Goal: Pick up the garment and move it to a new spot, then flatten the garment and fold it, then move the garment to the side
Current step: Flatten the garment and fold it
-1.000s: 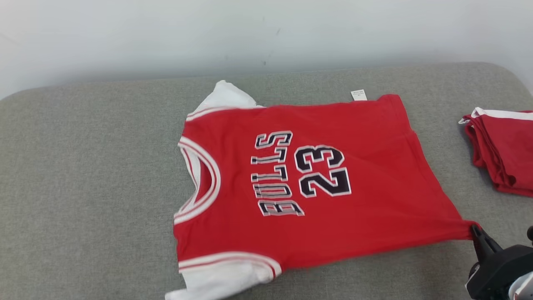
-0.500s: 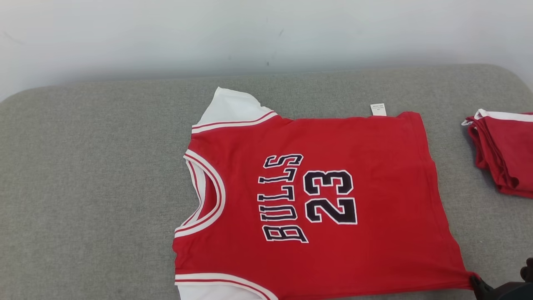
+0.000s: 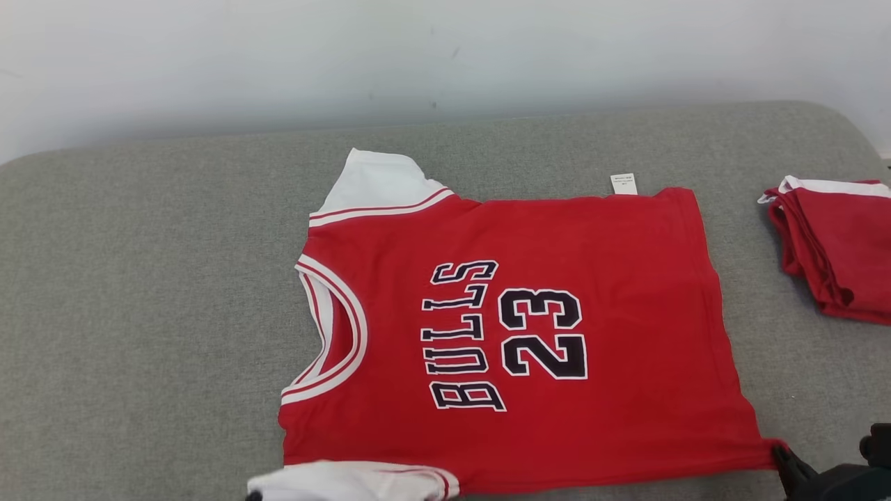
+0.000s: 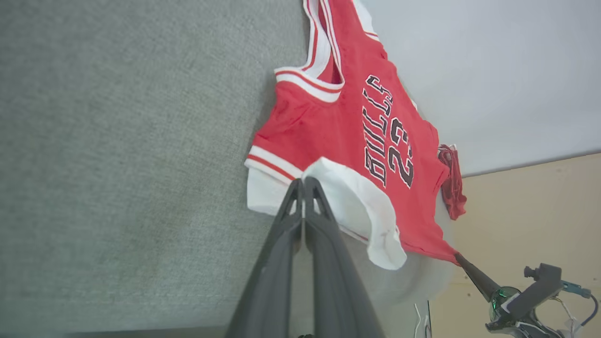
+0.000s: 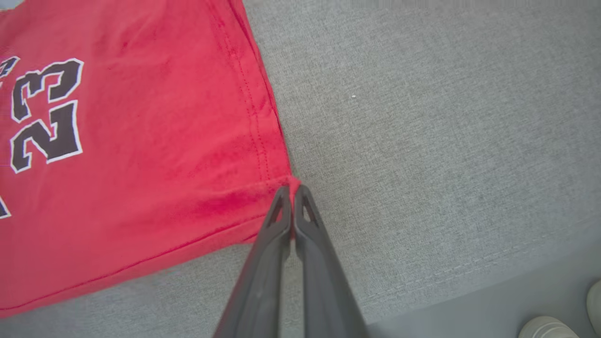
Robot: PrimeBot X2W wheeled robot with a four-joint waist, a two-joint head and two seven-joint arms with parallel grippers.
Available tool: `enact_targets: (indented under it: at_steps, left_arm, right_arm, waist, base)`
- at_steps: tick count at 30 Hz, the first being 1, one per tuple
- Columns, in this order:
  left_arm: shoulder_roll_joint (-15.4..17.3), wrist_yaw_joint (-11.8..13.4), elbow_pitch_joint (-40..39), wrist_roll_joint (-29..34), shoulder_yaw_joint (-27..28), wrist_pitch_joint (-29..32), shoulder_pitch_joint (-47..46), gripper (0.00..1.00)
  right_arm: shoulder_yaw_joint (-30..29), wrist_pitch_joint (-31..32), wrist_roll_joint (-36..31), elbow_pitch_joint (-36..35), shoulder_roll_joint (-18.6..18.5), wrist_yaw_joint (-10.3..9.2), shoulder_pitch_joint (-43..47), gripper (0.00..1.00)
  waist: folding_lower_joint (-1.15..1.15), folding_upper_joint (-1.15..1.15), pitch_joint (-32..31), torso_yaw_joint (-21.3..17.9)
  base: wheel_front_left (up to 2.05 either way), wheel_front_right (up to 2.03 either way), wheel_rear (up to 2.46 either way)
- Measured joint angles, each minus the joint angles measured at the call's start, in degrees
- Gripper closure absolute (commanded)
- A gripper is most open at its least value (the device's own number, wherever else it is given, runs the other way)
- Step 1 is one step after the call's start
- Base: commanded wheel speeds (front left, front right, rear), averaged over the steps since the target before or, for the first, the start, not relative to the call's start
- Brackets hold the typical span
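Observation:
The garment (image 3: pixel 529 334) is a red jersey with white sleeves and "BULLS 23" on it, spread face up on the grey cushion (image 3: pixel 139 313). My right gripper (image 5: pixel 292 190) is shut on its near hem corner, and its dark fingers (image 3: pixel 785 460) show at the lower right of the head view. My left gripper (image 4: pixel 303 184) is shut on the near white sleeve (image 4: pixel 357 206), which is lifted and curled back over the red body. That sleeve (image 3: pixel 348 480) sits at the bottom edge of the head view. From the left wrist, the right gripper (image 4: pixel 462 260) pinches the far corner.
A folded red and white garment (image 3: pixel 835 243) lies at the cushion's right end. A pale wall (image 3: pixel 445 56) rises behind the cushion. Its rounded front edge and the floor show in the right wrist view, with a shoe (image 5: pixel 547 327) at the bottom right.
The jersey has been drawn toward me and lies flatter, its far sleeve spread out. The near white sleeve has come up off the cushion in my left gripper. The head camera has shifted a little.

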Motion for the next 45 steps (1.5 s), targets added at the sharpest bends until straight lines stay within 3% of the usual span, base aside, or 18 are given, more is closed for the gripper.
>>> enact_targets:
  at_steps: [8,20,28,43,44,45]
  left_arm:
    - [-3.27,-3.22,1.60,5.41,-0.67,-5.45,-8.26,1.00]
    - [-7.72,-6.17,11.13,13.91,-4.99,-11.55,-22.56,1.00]
    - [-8.92,-7.03,16.03,16.79,-6.25,-15.56,-28.61,1.00]
    - [-10.10,-7.03,25.29,20.49,-9.21,-16.24,-38.84,1.00]
    - [-10.17,-6.62,25.95,20.92,-9.40,-16.27,-39.27,1.00]
    - [-10.17,-6.31,26.63,21.81,-9.50,-16.75,-39.66,1.00]
  right_arm:
    - [2.75,-3.70,1.59,-1.38,-0.11,0.00,-2.21,1.00]
    - [5.70,-13.12,1.62,1.70,-2.37,0.00,-9.54,1.00]
    - [4.94,-18.06,0.77,5.34,-2.77,0.00,-12.22,1.00]
    - [4.17,-21.91,-1.87,8.98,-1.35,0.00,-16.07,1.00]
    - [4.13,-21.90,-2.12,9.31,-1.26,0.00,-16.17,0.80]
    - [4.16,-21.89,-2.30,9.59,-1.22,0.00,-16.29,0.52]
  waist:
    - [0.00,0.00,0.81,-0.29]
    - [0.00,0.00,4.28,0.11]
    - [0.00,0.00,6.57,0.23]
    - [0.00,0.00,9.21,-0.19]
    - [0.00,0.00,9.29,-0.24]
    - [0.00,0.00,9.35,-0.29]
  base:
    - [0.00,0.00,0.00]
    - [0.00,0.00,0.00]
    - [0.00,0.00,0.00]
    - [0.00,0.00,0.00]
    - [0.00,0.00,0.00]
    - [0.00,0.00,0.00]
